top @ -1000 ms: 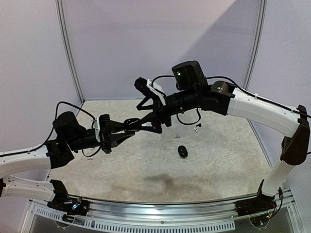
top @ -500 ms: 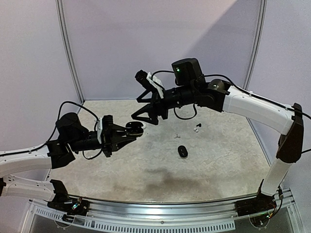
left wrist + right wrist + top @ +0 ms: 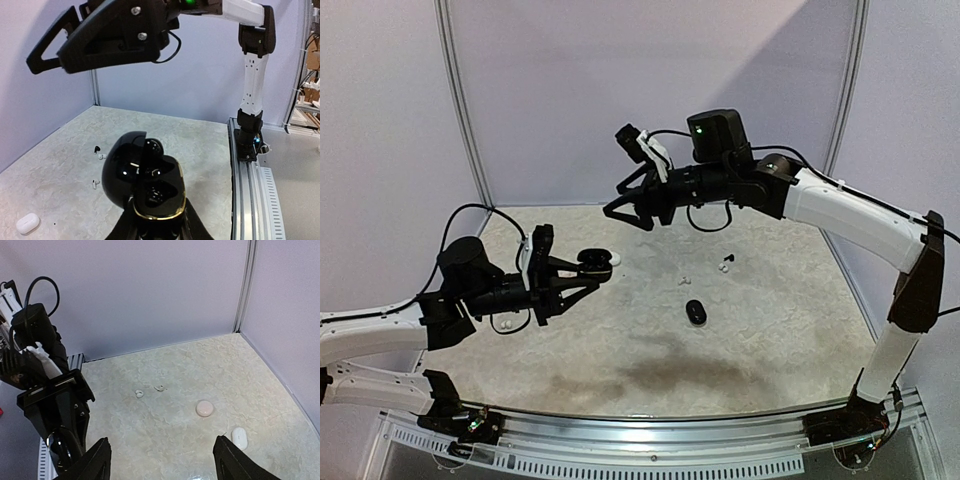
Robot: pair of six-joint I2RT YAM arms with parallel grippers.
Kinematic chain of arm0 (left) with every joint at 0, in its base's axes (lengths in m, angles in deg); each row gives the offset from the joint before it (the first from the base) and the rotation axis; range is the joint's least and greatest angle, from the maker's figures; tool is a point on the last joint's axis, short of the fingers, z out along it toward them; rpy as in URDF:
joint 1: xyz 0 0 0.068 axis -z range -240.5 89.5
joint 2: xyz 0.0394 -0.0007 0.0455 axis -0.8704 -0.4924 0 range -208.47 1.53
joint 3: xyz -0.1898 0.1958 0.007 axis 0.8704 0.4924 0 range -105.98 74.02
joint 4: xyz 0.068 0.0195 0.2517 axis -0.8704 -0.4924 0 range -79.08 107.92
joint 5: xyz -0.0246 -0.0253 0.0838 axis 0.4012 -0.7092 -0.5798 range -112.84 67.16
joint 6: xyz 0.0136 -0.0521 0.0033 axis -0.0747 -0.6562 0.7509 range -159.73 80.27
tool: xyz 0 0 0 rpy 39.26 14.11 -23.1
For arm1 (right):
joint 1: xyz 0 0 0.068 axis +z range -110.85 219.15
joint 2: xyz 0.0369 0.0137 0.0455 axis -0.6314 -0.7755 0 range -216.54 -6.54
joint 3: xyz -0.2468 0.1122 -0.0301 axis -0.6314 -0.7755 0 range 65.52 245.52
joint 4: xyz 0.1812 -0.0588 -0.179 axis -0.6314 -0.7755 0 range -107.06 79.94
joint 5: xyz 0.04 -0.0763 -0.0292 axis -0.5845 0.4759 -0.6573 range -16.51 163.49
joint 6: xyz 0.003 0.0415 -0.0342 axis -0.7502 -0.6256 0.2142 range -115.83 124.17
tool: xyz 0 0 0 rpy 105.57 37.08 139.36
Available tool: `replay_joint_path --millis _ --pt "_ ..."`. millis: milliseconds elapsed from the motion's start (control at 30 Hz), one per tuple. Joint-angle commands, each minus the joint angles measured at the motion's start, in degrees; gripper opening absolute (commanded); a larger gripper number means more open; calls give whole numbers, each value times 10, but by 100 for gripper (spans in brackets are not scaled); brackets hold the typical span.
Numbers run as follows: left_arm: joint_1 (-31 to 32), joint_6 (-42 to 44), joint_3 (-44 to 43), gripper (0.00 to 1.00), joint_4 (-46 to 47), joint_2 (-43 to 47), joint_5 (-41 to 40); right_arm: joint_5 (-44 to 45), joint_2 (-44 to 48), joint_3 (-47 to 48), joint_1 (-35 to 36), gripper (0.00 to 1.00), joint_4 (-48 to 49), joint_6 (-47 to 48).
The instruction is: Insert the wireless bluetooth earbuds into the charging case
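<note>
My left gripper (image 3: 157, 229) is shut on the base of an open glossy black charging case (image 3: 150, 192) with a gold rim, its lid swung to the left. A black earbud (image 3: 152, 146) sits at the case's upper slot and stands a little proud. The lower slot is dark, and I cannot tell what is in it. From above, the case (image 3: 591, 261) hangs over the table's left half. My right gripper (image 3: 631, 214) hovers higher and further back, open and empty, its fingers (image 3: 95, 462) wide apart. Loose white earbuds (image 3: 139, 394) and a black one (image 3: 96, 148) lie on the table.
A shut black case (image 3: 695, 312) lies mid-table, with two white earbuds (image 3: 724, 266) behind it. A round white case (image 3: 204, 408) and an oval white case (image 3: 239, 437) lie below the right gripper. Purple walls close in the back and sides, and a metal rail (image 3: 650, 428) runs along the front.
The right gripper has lifted up and back, away from the case it stood at a second ago, and its jaws have narrowed a little. The left gripper still holds the case, shifted slightly.
</note>
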Motion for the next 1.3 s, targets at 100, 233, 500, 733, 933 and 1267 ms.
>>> replay_joint_path --millis 100,233,500,733,933,1267 --pt "-12 -38 14 0 20 2 -17 -130 87 -100 3 55 63 38" --pt "-14 -41 15 0 25 2 -18 -151 117 -134 13 40 63 62" --pt "-15 -38 15 0 28 -1 -14 -162 65 -90 37 20 0 87" --pt "-15 -32 16 0 29 -1 -14 -158 25 -57 43 15 -30 104" --pt "-15 -31 18 0 30 -2 -16 -150 21 -57 43 13 -35 110" --pt "-15 -24 14 0 33 -6 -14 -136 -1 -36 44 13 -59 111"
